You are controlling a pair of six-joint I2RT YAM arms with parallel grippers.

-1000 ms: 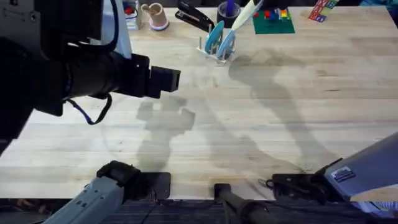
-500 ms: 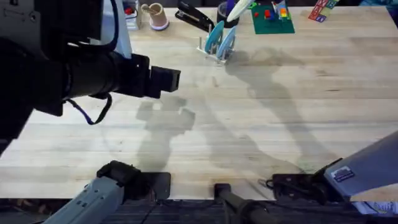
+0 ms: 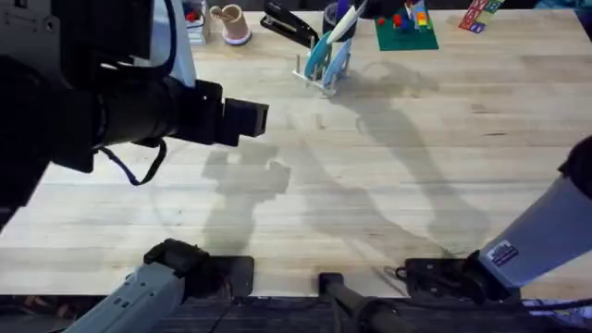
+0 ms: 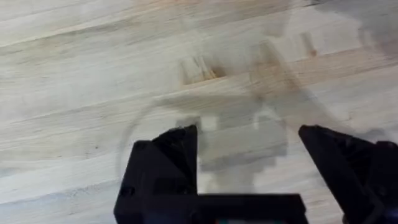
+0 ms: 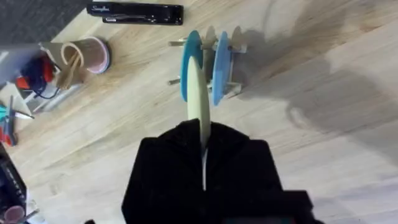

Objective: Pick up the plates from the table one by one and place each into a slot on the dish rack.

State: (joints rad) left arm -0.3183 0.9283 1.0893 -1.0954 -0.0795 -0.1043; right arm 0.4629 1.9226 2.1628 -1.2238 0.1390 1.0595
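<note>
The small wooden dish rack (image 3: 326,76) (image 5: 231,87) stands at the table's (image 3: 416,185) far middle. Two blue plates (image 3: 321,54) stand upright in its slots: a teal one (image 5: 191,59) and a light blue one (image 5: 221,65). My right gripper (image 3: 368,8) (image 5: 203,142) is shut on the cream-yellow plate (image 3: 343,22) (image 5: 198,102). The plate is held on edge just above the rack, beside the teal plate. My left gripper (image 3: 248,118) (image 4: 249,162) hangs open over bare wood at the left, with nothing between its fingers.
Behind the rack lie a black stapler (image 3: 290,25) (image 5: 135,12), a tan cup with sticks (image 3: 231,23) (image 5: 84,57), a dark cup (image 3: 333,15) and a green baseplate with bricks (image 3: 405,30). The left arm (image 3: 83,102) looms large over the table's left.
The right gripper has carried the cream-yellow plate leftward, closer over the rack. The left arm has not moved.
</note>
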